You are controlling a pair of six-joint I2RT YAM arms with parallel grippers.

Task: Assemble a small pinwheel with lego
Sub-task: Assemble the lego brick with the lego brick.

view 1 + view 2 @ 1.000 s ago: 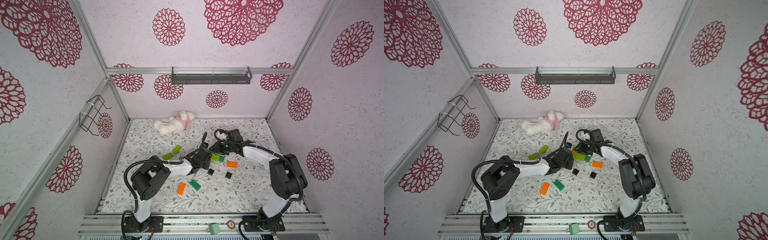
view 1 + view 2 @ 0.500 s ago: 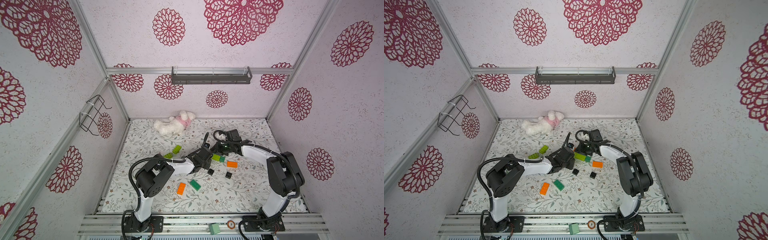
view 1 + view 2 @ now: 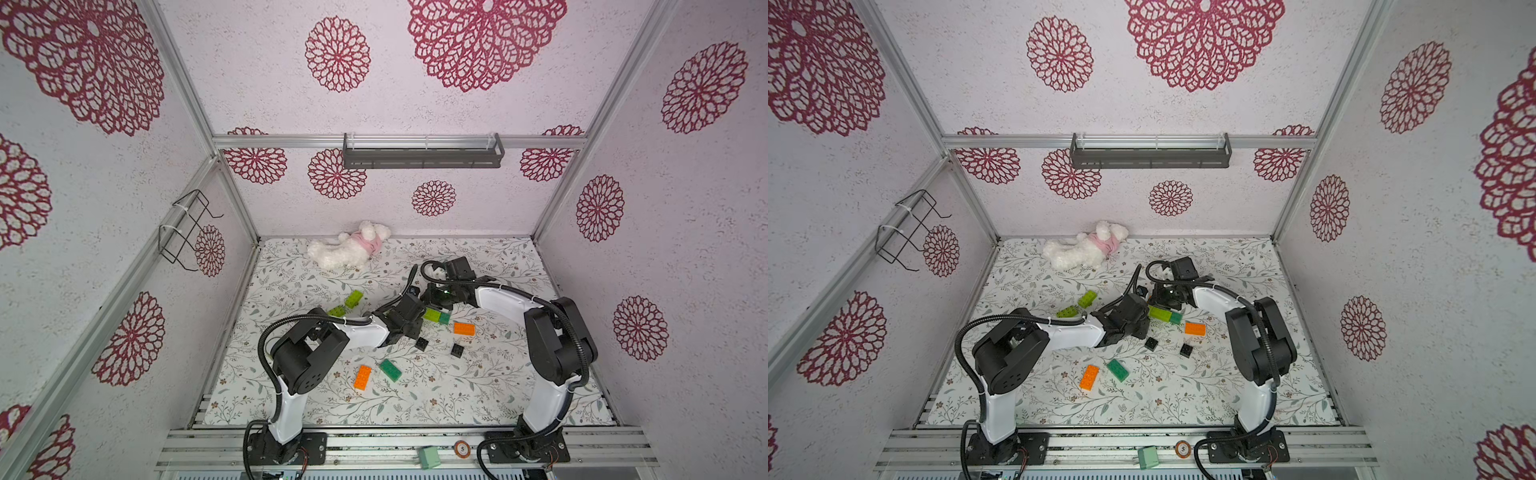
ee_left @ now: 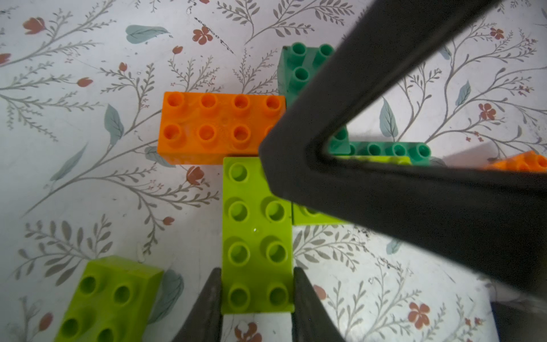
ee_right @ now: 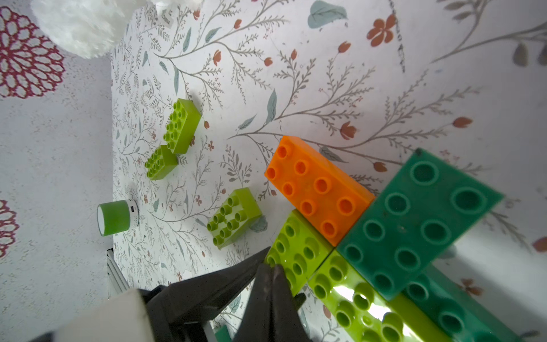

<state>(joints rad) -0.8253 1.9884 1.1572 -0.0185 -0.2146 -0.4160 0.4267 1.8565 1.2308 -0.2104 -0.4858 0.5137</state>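
In the left wrist view, five lego bricks lie together in a pinwheel on the mat. My left gripper (image 4: 257, 269) is shut on the end of its lime green brick (image 4: 257, 225). An orange brick (image 4: 219, 127) and a dark green brick (image 4: 299, 68) adjoin it. My right gripper (image 5: 268, 266) is shut and empty, its tips above that lime brick (image 5: 296, 248) beside a second lime brick (image 5: 370, 302) and the dark green brick (image 5: 414, 225). In a top view both grippers meet over the cluster (image 3: 436, 316).
Loose lego on the mat: three lime bricks (image 3: 354, 298), an orange brick (image 3: 464, 328), two black squares (image 3: 422, 343), a dark green brick (image 3: 390, 370) and another orange brick (image 3: 363, 377). A white plush toy (image 3: 345, 249) lies by the back wall. A green cylinder (image 5: 117, 217) stands near the left wall.
My right gripper's jaws have closed. The left arm has shifted slightly while keeping its hold on the lime brick. The loose bricks have not moved.
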